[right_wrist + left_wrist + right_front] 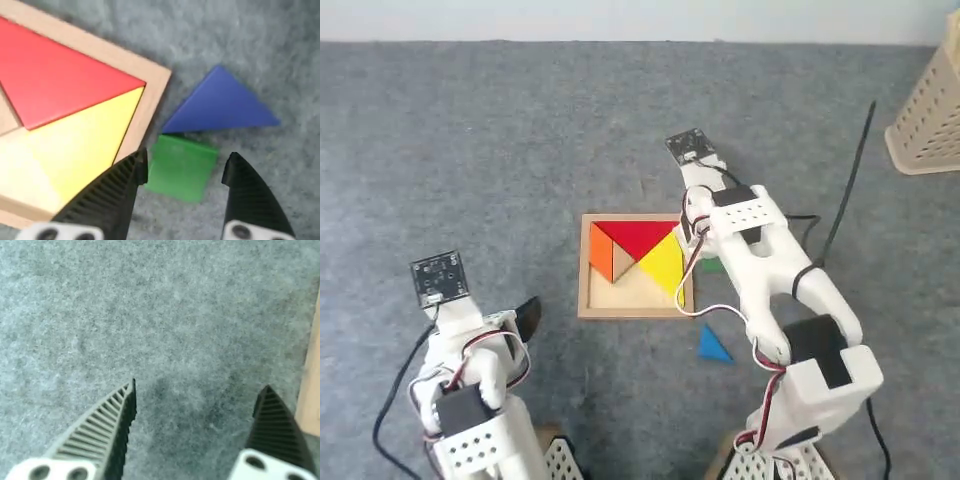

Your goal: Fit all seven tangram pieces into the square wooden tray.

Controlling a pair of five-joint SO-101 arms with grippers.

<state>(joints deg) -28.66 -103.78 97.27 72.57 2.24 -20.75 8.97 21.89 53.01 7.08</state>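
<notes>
Pickup stance: right gripper point(187, 157) spread wide, straddling green square point(182, 167) just beside tray point(152, 97) (lined up to grab it, likely). Red, yellow, orange pieces point(660, 262) seated inside tray. Over carpet point(150, 315), left gripper point(197, 390) open, parked aside.

The right arm point(765, 265) mostly hides the green square point(712, 265).

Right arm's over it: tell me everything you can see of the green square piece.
The green square piece is a flat, matte, solid-green block, painted wood by its look. It lies flat on the grey carpet just outside the rim of the wooden tray, next to the yellow triangle inside. One edge meets or nearly meets the blue triangle. The open right tool hangs over it, a finger on either side; contact cannot be told.
</notes>
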